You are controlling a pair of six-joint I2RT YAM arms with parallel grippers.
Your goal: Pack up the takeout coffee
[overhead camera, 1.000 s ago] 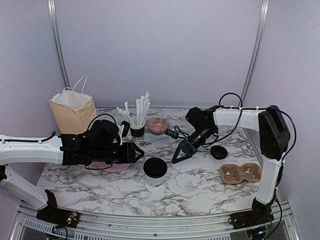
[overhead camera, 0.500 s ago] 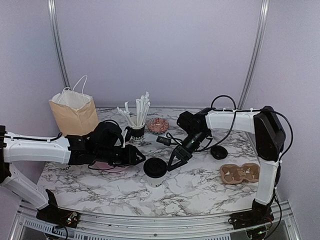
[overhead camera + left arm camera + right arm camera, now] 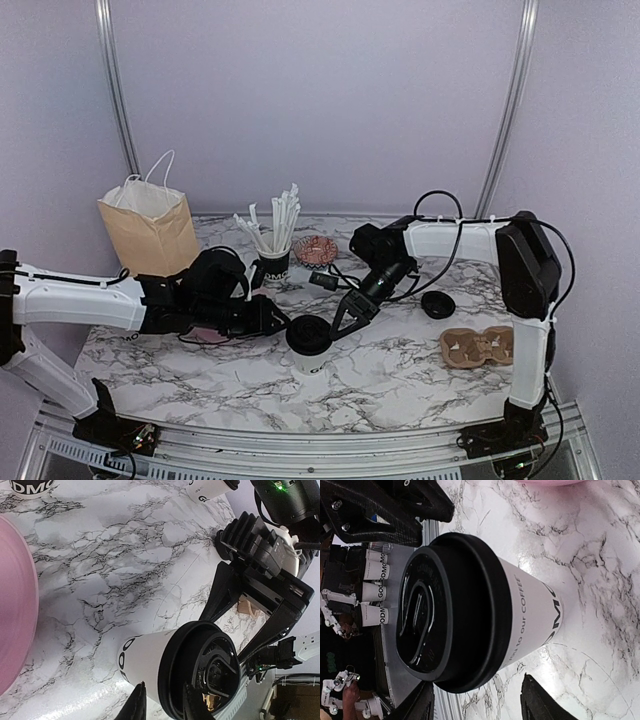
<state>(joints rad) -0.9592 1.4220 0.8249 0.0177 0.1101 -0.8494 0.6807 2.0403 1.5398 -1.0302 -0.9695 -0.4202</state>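
The takeout coffee (image 3: pixel 311 345) stands upright on the marble table (image 3: pixel 400 380), near the front centre, between the two arms. Its black lid (image 3: pixel 310 333) is seated on the rim.

Left gripper (image 3: pixel 278 322): level with the lid on the cup's left side, fingers apart, not clamped on anything. Whether a fingertip touches the rim cannot be told.

Right gripper (image 3: pixel 340 322): just beside the cup on its right side, fingers part open. In the right wrist view the cup lies ahead of the gap, clear of both fingers.

Handling, as judged:
- The paper wall is thin and yields under a hard squeeze. Moderate closing force is advised.
- If the cup is filled, it is likely bottom-heavy and may spill through the lid when tilted. Keep it upright.
- The lid is smooth plastic and probably only snaps on. Lifting by the lid risks pulling it off.
- The wall tapers downward, so a loose grip may let the cup slide.

Recommended hold: across the white wall just below the lid's skirt, where the rolled rim stiffens the paper and the lid's overhang acts as a stop.

The pulp carrier (image 3: pixel 480 347) lies well apart to the right; the paper bag (image 3: pixel 150 230) stands at the rear left.
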